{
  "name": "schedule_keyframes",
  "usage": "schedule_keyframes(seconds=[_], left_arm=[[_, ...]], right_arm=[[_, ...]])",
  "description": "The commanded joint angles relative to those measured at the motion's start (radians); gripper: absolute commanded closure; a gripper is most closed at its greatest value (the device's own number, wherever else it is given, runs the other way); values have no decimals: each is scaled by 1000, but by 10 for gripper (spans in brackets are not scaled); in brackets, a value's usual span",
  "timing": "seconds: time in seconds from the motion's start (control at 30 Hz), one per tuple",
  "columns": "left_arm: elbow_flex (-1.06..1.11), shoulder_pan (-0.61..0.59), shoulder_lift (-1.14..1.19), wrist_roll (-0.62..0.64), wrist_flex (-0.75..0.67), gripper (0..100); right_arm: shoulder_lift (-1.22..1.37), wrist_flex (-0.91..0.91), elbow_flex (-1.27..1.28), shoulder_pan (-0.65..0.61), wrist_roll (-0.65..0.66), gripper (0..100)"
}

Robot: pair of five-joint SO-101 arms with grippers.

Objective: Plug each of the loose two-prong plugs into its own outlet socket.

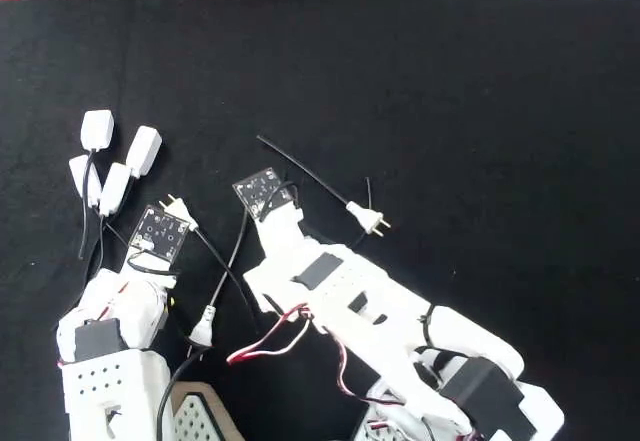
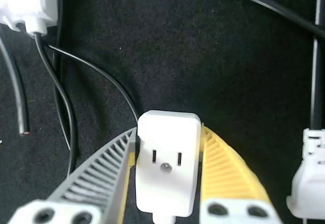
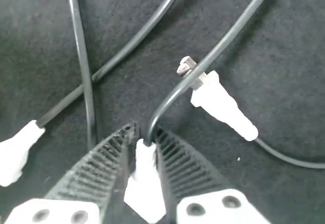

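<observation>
My left gripper (image 2: 167,132) is shut on a white outlet socket (image 2: 167,173), whose two slots face the camera between the grey and yellow fingers. My right gripper (image 3: 143,132) is shut on a white plug (image 3: 144,181), with its black cord rising out from between the fingers. Beside it lies a loose two-prong plug (image 3: 218,102). In the high view, the left arm (image 1: 110,331) sits at the bottom left and the right arm (image 1: 370,311) reaches in from the bottom right. Loose plugs lie there at three spots: one plug (image 1: 178,209), a second plug (image 1: 368,219) and a third plug (image 1: 202,333).
A cluster of white sockets (image 1: 110,161) with black cords lies at the left of the black table (image 1: 450,111). Cords cross between the two arms. More sockets (image 2: 28,3) and another plug (image 2: 307,183) lie near the left gripper.
</observation>
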Motion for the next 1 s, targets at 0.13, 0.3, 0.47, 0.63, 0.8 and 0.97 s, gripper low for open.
schedule_keyframes(seconds=[0.13, 0.3, 0.47, 0.63, 0.8, 0.97], left_arm=[[-4, -5, -6, 3, -18, 970], [-4, -5, -6, 3, -18, 970], [-4, -5, -6, 3, -18, 970], [-4, -5, -6, 3, -18, 970], [-4, -5, -6, 3, -18, 970], [-4, -5, -6, 3, -18, 970]], right_arm=[[-5, 20, -41, 58, 26, 986], [2, 189, -223, 247, 138, 986], [2, 201, -334, 338, 203, 986], [4, 130, -346, 336, 230, 913], [36, 104, -335, 334, 152, 673], [38, 275, -415, 238, 140, 629]])
